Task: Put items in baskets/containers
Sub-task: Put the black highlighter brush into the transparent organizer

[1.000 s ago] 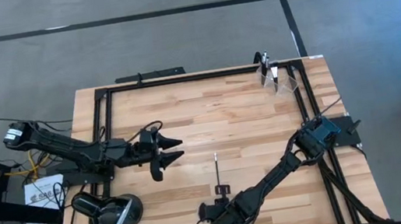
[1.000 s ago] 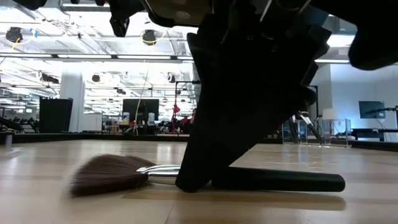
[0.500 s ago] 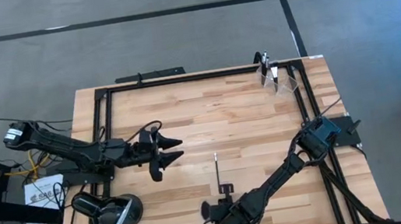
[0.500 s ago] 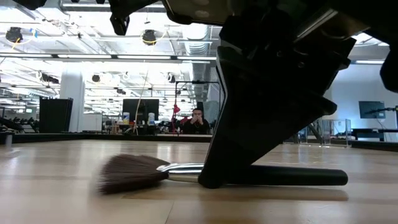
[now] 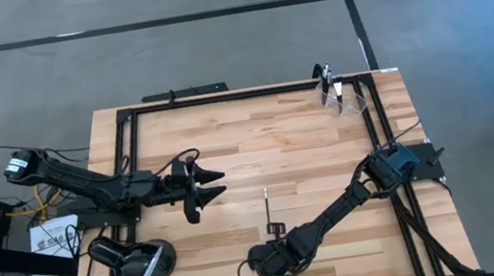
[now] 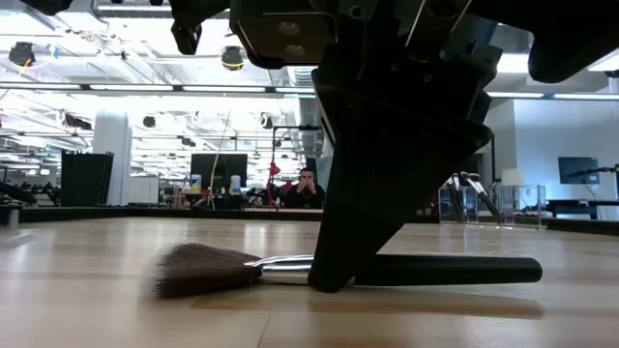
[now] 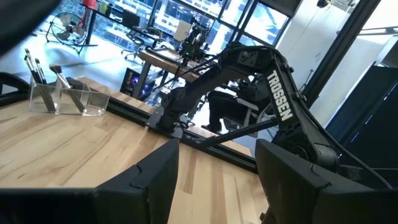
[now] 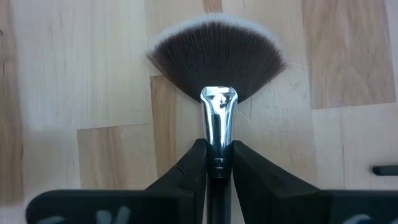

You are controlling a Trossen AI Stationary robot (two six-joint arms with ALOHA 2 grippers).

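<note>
Lying flat on the desk (image 5: 307,149), the fan brush (image 8: 216,62) is pinched at its ferrule by the right gripper (image 8: 217,163) jaws; left gripper (image 5: 208,188) jaws are spread wide, empty, well left of the brush.

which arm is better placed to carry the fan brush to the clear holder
The right. Its claw already has its fingers on either side of the fan brush lying on the table. The left claw hovers open, apart from the brush.
</note>
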